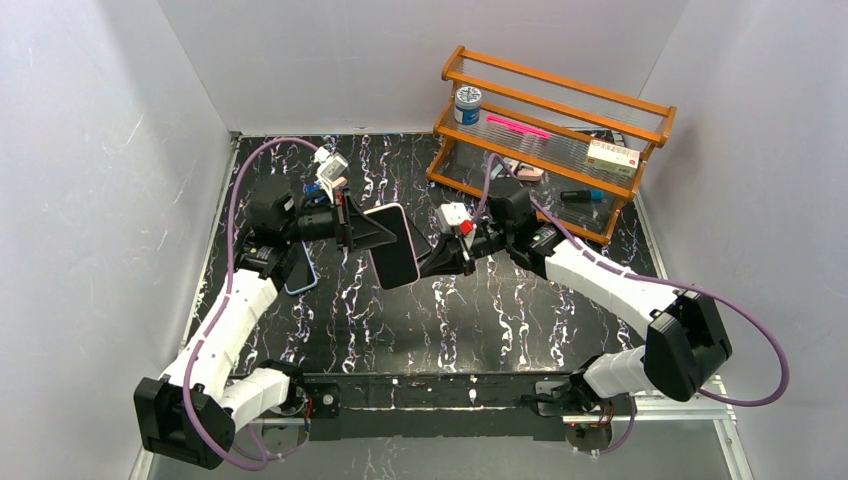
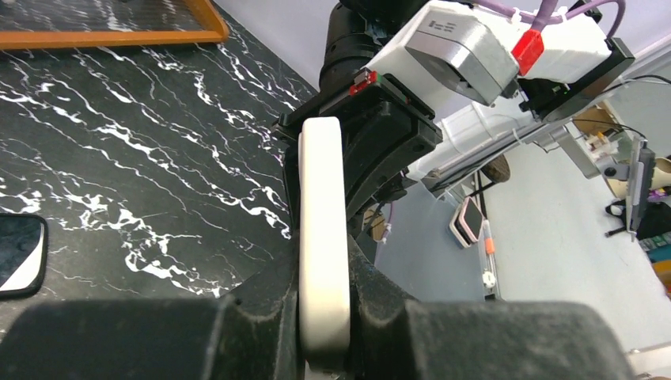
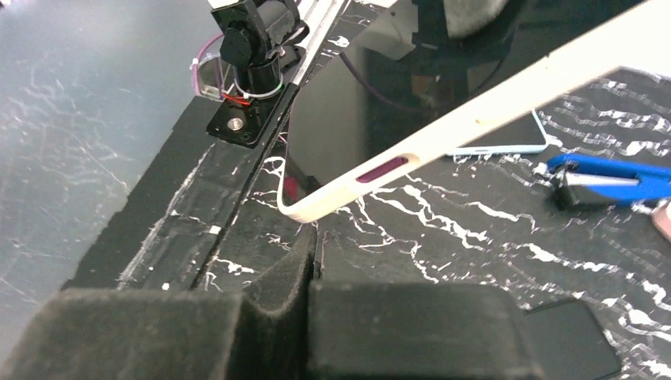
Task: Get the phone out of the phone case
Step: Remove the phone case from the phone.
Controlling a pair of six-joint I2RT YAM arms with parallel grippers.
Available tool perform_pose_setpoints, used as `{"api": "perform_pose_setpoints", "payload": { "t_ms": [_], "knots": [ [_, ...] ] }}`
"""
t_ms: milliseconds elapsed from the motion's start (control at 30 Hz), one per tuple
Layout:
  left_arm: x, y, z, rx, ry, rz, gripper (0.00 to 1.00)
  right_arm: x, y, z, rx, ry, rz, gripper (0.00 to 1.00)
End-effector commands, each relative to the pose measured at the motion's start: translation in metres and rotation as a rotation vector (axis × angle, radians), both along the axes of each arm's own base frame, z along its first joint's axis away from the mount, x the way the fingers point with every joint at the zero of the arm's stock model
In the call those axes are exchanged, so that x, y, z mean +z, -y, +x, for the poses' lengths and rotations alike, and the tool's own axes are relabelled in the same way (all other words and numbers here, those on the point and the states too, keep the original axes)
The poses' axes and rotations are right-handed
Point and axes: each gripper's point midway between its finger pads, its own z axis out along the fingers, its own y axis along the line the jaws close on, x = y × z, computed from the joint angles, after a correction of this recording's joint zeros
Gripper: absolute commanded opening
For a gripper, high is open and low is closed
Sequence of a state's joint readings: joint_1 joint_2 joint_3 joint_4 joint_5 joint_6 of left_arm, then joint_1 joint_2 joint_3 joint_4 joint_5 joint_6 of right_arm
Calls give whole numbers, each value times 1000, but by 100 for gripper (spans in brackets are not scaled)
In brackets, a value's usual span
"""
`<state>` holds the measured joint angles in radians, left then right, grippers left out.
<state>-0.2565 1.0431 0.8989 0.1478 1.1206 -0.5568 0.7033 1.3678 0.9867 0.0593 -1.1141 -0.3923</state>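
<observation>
left gripper [image 2: 324, 305] clamped on phone case [image 3: 443, 131] edge, phone [image 1: 392, 250] inside, held above worktop [image 1: 500, 310], right gripper [image 3: 313, 265] closed on nothing, tips just beside case corner

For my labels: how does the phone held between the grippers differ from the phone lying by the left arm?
The held phone wears a cream case and is raised, tilted, off the table; the lying phone has a light-blue rim and rests flat. Both have dark faces.
</observation>
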Motion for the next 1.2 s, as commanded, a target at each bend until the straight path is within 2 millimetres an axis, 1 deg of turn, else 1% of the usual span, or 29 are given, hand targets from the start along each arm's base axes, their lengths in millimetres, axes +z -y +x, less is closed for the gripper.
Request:
{"api": "perform_pose_setpoints", "payload": {
  "t_ms": [0,67,200,267,333,400,433,500,600,733,900,1033,1100,1167],
  "knots": [
    [26,2,-19,-57,44,-34,0,23,-7,5,44,229,88,1],
    [27,3,-21,-59,46,-35,0,25,-10,9,32,232,86,1],
    [22,1,-19,-28,68,-5,0,25,-8,6,34,207,80,2],
    [16,-2,-17,-5,85,44,0,20,-1,0,18,176,55,15],
    [12,-6,-13,19,111,89,0,14,6,-6,-3,157,35,30],
    [13,-6,-13,17,125,96,0,9,12,-12,-17,130,19,39],
    [13,-6,-14,12,135,96,0,10,14,-14,-23,113,18,42],
    [14,-6,-15,5,148,96,0,16,14,-19,-19,78,36,50],
    [16,-6,-18,-10,174,92,0,24,9,-23,-15,35,50,57],
    [21,-7,-24,-20,216,85,0,27,-5,-15,-65,-28,43,58],
    [23,-7,-25,-28,226,78,0,21,-18,-17,-56,-83,19,55],
    [24,-6,-28,-34,232,75,0,19,-24,-20,-37,-93,12,49],
    [23,-6,-28,-33,232,75,0,19,-26,-20,-32,-94,12,45],
    [22,-6,-28,-34,230,76,0,19,-26,-20,-30,-97,10,43]
  ]
}}
